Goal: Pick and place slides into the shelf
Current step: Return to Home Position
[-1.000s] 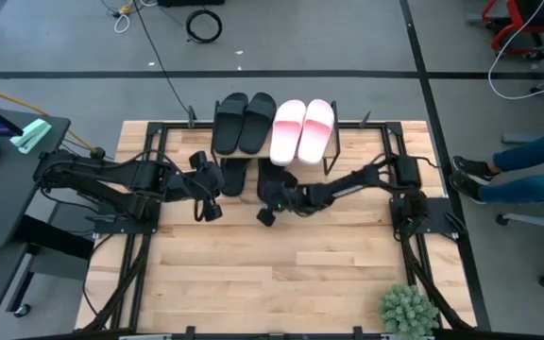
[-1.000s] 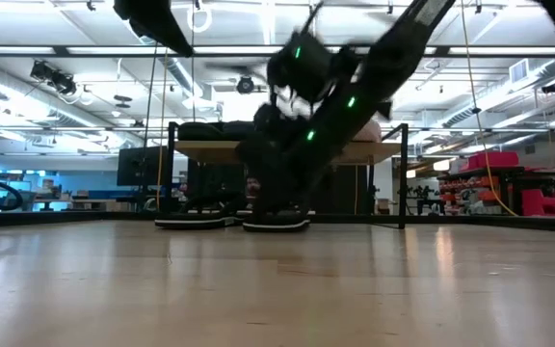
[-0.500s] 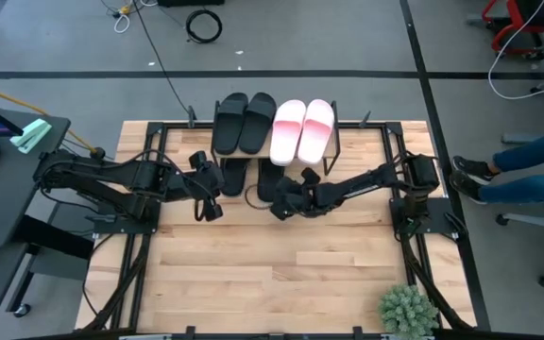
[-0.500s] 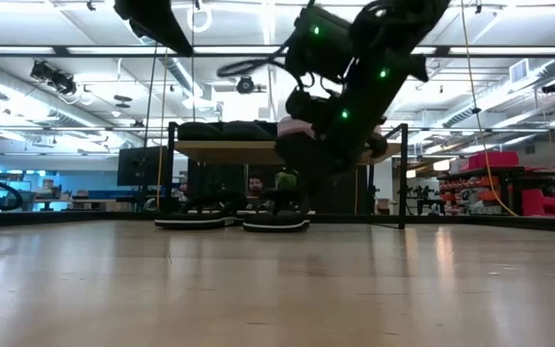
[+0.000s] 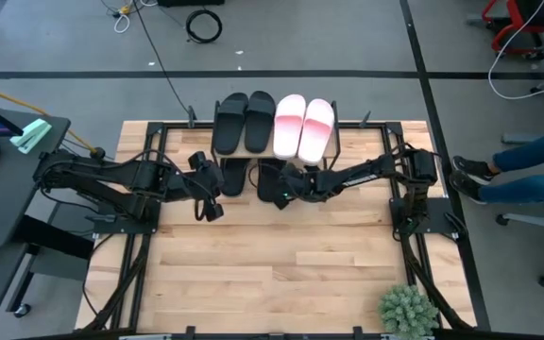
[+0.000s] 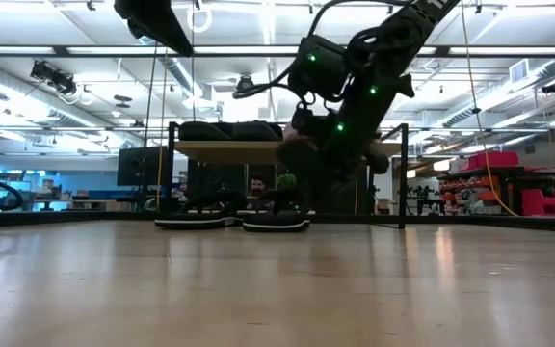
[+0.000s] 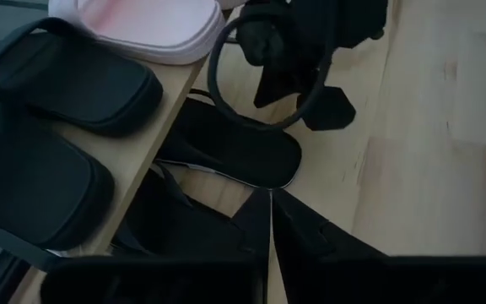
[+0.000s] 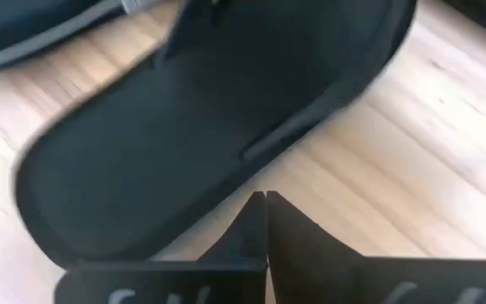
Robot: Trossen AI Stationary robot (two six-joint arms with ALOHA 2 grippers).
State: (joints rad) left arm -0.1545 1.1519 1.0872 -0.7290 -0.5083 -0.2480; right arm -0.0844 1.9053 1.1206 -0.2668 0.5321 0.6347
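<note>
Right gripper [image 8: 264,197], fingers pressed together and empty, had drawn back and lifted from the last black slide [image 8: 201,143]. The slide lay flat just ahead of it, beneath the shelf [image 6: 224,147]. Left gripper [image 5: 210,205], likewise closed, waited alongside. Placing appeared complete.

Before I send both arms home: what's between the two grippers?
In the high view: heels of one black slide and a second black slide, under the shelf, between left gripper and right gripper.
</note>
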